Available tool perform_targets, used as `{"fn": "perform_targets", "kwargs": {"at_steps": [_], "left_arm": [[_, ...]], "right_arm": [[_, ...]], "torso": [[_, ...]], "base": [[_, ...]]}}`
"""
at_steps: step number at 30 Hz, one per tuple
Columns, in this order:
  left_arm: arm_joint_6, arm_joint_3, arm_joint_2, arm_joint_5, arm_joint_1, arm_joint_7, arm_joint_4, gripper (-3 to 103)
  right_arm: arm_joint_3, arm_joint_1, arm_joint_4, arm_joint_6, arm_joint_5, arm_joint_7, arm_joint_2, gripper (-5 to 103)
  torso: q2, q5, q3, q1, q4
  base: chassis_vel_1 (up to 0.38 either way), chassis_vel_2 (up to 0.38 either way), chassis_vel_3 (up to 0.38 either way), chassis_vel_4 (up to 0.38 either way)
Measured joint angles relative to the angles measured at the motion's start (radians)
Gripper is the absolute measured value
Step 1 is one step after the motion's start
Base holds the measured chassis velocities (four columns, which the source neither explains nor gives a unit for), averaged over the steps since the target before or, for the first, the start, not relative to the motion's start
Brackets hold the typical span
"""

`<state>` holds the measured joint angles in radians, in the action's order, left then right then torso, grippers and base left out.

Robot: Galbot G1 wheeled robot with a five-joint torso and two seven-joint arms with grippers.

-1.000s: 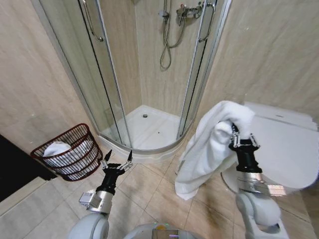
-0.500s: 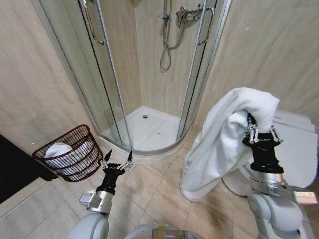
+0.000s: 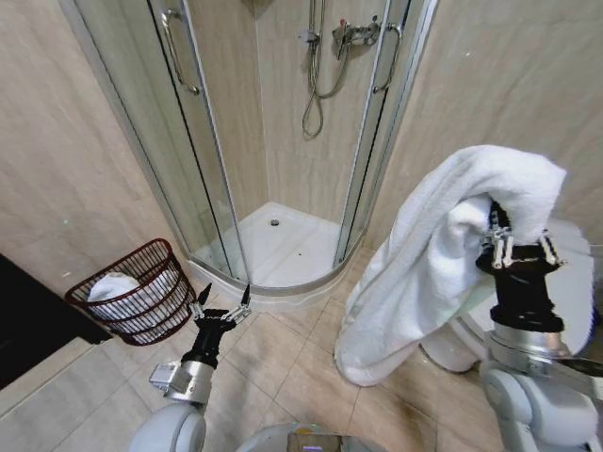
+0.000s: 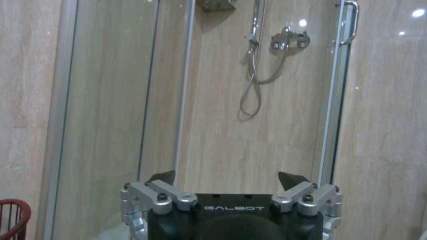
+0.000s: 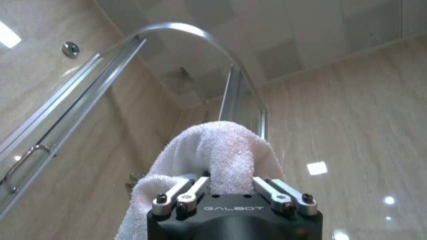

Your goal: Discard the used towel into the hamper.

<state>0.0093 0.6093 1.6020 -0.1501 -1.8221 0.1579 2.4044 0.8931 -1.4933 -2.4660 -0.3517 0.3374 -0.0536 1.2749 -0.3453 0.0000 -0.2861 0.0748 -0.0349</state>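
Gripping fluffy white terry towel [image 3: 443, 254]: right gripper [image 3: 516, 247] | left gripper [image 3: 222, 299] fingers spread | round wire hamper [image 3: 141, 292]

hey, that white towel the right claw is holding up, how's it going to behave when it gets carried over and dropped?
Probably floppy: the towel drapes in folds from the right claw. Its hanging tail may swing and trail. Likely light for its bulk, landing softly in the hamper.

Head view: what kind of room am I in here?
A bathroom, most likely: a glass shower enclosure with a hose and mixer, tiled floor, and a wire hamper. The right tool holds a white towel.
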Motion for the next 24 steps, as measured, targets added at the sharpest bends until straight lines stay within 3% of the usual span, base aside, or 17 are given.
{"fn": "perform_targets", "kwargs": {"at_steps": [16,24], "left_arm": [[0.000,0.000,0.000,0.000,0.000,0.000,0.000,100],[0.000,0.000,0.000,0.000,0.000,0.000,0.000,100]], "right_arm": [[0.054,0.036,0.011,-0.025,0.020,0.005,-0.066,16],[0.118,0.043,0.035,-0.035,-0.042,0.028,-0.131,16]], "torso": [[-0.052,0.0000,-0.033,0.019,0.0000],[-0.081,0.0001,-0.053,0.029,0.0001]], "base": [[0.000,0.000,0.000,0.000],[0.000,0.000,0.000,0.000]]}}
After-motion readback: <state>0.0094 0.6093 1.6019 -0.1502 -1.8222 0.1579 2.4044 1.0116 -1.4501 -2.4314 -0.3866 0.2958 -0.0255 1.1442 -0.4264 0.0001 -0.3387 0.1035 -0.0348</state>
